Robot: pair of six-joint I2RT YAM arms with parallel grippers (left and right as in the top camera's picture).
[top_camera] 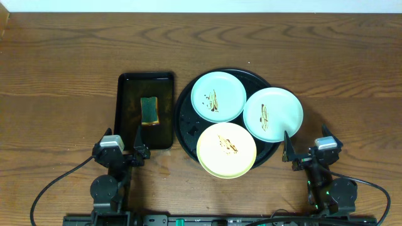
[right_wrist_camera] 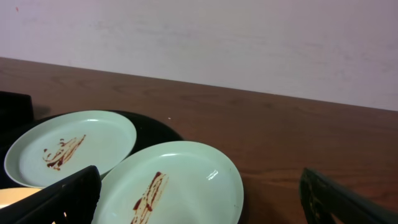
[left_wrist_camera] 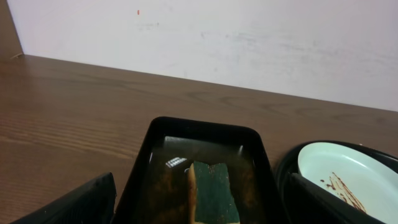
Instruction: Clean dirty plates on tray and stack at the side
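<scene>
Three plates lie on the round black tray (top_camera: 186, 123), each with a brown smear: a mint-green one (top_camera: 218, 96) at the back, a mint-green one (top_camera: 272, 113) on the right overhanging the rim, and a pale yellow one (top_camera: 227, 149) at the front. My left gripper (top_camera: 121, 139) stands open near the table's front, facing the sponge (left_wrist_camera: 212, 193), nothing between its fingers (left_wrist_camera: 81, 202). My right gripper (top_camera: 306, 142) is open too, just right of the tray. In the right wrist view the near mint plate (right_wrist_camera: 186, 180) lies ahead of its empty jaws.
A rectangular black tray (top_camera: 125, 107) left of the round tray holds brownish water and a green-yellow sponge (top_camera: 149, 110). Bare wooden table (top_camera: 63, 75) stretches left, right and behind. A pale wall (left_wrist_camera: 249, 37) stands at the far edge.
</scene>
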